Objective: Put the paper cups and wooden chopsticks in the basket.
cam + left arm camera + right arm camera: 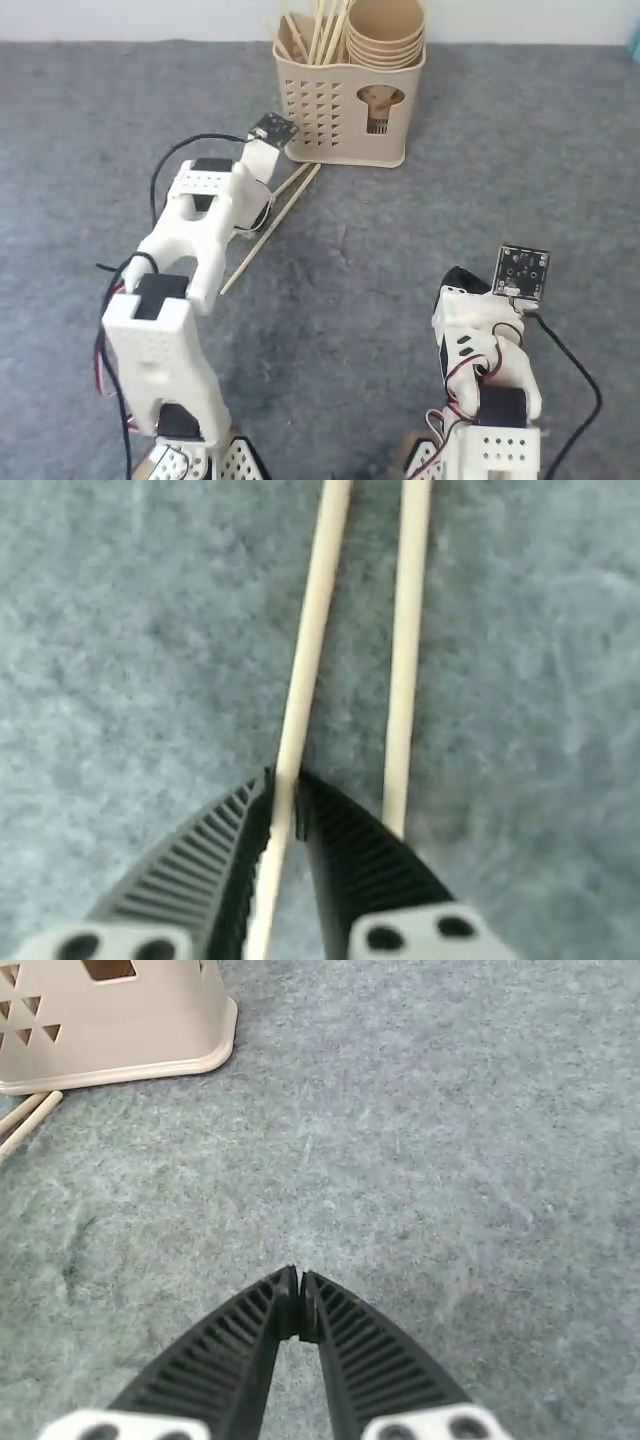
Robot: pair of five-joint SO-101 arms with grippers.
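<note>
Chopsticks [285, 212], two of them in the high view, lie on the grey counter [500, 150] just in front of the basket [345, 120], which already holds stacked paper cups [385, 30] and other sticks [318, 35]. From the left wrist, the left jaws pinch one stick [312, 630] partway along; its twin [405, 660] lies just beside and could get nudged. Light, stiff and smooth, the stick may swivel in the pinch. From the right wrist, the right jaws are pressed together, empty, well apart from the basket.

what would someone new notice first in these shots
The beige basket at the table's far side, holding stacked paper cups and standing chopsticks. In front of it the left gripper is shut on one loose chopstick on the grey mat, a second chopstick lying beside it. The right gripper is shut over bare mat.
</note>
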